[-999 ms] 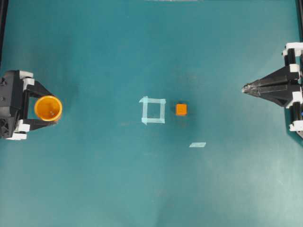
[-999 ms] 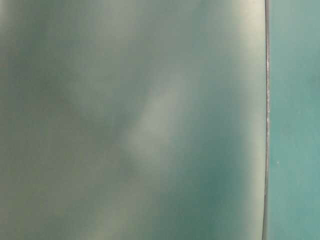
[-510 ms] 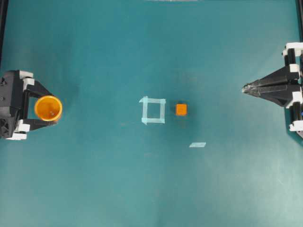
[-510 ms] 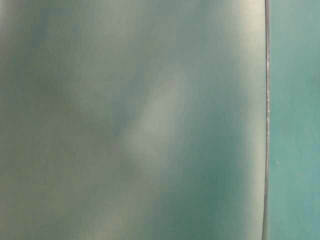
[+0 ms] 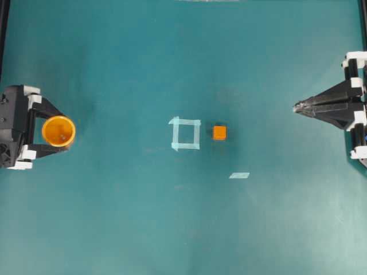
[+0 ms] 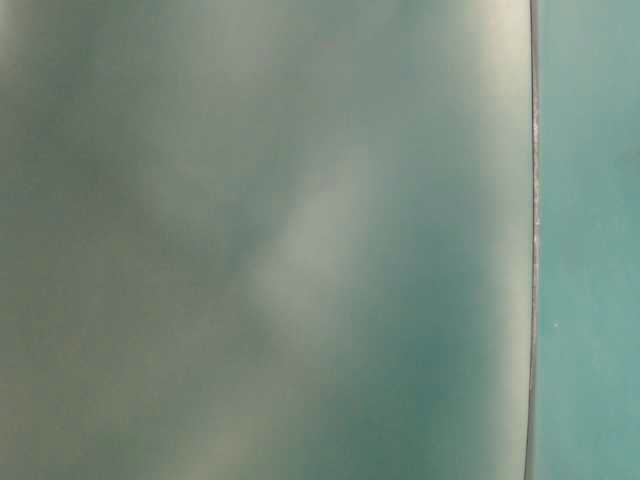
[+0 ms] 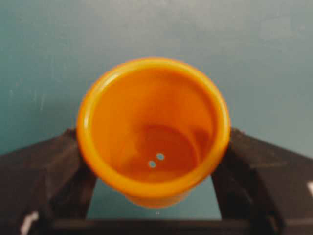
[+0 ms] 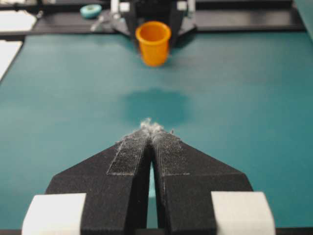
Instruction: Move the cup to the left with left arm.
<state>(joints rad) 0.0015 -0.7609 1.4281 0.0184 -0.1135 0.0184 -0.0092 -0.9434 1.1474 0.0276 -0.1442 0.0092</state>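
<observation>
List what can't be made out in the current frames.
- Table-level view: all blur, nothing on the table identifiable.
- Left gripper: whether its jaws press the cup or merely flank it; in the left wrist view the cup's rim covers the contact.
- Orange cube: hidden in the right wrist view behind the right gripper.
- Both arms: cut off by the overhead view's side edges.

The cup [image 5: 58, 130] is set at the table's [image 5: 172, 229] left edge, between the left claw's [image 5: 57, 131] fingers; the cube [image 5: 219, 133] is placed just right of the tape square [image 5: 185, 133] — the right claw [image 5: 296, 107] far right.
</observation>
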